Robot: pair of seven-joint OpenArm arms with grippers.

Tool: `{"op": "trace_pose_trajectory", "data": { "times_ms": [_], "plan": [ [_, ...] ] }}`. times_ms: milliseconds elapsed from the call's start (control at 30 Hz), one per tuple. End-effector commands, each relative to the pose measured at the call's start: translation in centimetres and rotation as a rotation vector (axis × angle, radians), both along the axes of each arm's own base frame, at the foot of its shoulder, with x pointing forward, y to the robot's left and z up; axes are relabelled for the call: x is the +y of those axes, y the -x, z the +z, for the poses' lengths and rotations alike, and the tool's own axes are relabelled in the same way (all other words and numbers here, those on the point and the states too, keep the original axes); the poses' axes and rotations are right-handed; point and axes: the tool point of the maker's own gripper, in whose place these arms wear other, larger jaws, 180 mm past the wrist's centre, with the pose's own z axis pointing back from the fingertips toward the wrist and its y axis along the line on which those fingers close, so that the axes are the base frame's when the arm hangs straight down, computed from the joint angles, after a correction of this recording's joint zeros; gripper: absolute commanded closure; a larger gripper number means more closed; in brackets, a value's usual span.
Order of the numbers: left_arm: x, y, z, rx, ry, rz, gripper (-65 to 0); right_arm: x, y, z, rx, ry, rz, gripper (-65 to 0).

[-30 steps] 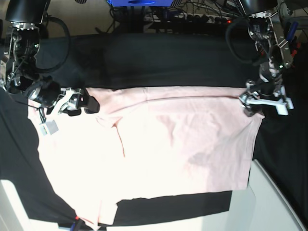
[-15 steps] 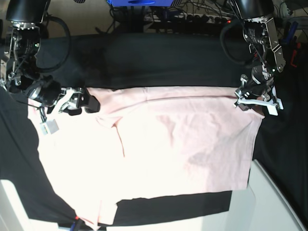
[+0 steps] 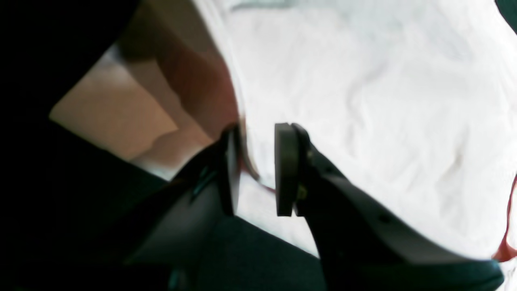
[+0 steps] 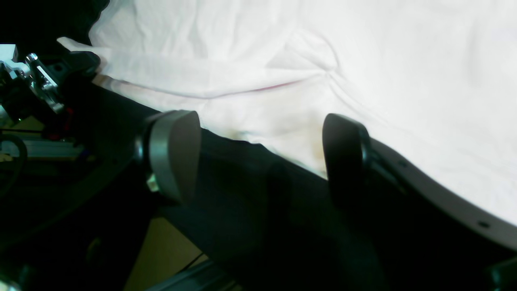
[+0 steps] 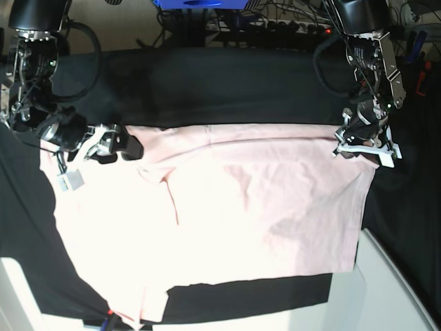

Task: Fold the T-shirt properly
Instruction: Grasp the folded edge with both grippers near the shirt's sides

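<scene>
Across the left wrist view, the pale pink cotton T-shirt (image 3: 363, 101) fills the upper right, washed almost white by glare, its hemmed edge running down into the narrow gap of the left gripper (image 3: 256, 169); the two dark pads stand close on either side of that fabric edge, pinching it or about to, though which I cannot tell. Black table cloth (image 3: 250, 258) lies below, and a tan, shaded patch of the shirt shows at the left. Seen from the right wrist camera, the right gripper (image 4: 258, 157) holds its rounded black fingers wide apart with nothing between them, poised over the black cloth just at the shirt's edge, where a folded sleeve seam crosses the fabric; metal framing (image 4: 32, 81) sits at far left. From the base view, the shirt lies spread flat over the black-draped table (image 5: 227, 83), its far edge stretched between the two grippers, a strip of cloth showing along the near side. A tangle of cables (image 5: 275, 24) and a blue object (image 5: 200, 3) crowd the room behind the table, and white surfaces (image 5: 400, 289) sit at the lower corners
</scene>
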Motion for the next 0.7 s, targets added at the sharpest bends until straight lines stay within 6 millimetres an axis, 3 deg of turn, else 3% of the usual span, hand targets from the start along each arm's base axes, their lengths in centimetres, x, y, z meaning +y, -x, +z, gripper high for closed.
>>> {"op": "trace_pose_trajectory", "data": {
  "times_ms": [0,67,133,667],
  "plan": [
    [0.7,-1.0,1.3,-0.045,-0.024,0.001,-12.3,-0.1,-0.9,1.3,-0.050,-0.015,-0.004,-45.3],
    [0.7,-1.1,1.4,-0.047,-0.024,0.003,-8.9,-0.1,-0.9,1.3,-0.050,-0.015,-0.004,-45.3],
    [0.7,-1.1,1.3,-0.046,-0.024,0.003,0.0,-0.1,-0.9,1.3,-0.050,-0.015,-0.004,-45.3],
    [0.9,-4.8,4.0,-0.133,-0.020,0.015,0.0,-0.1,-0.8,1.2,-0.046,-0.016,-0.005,-45.3]
  ]
}}
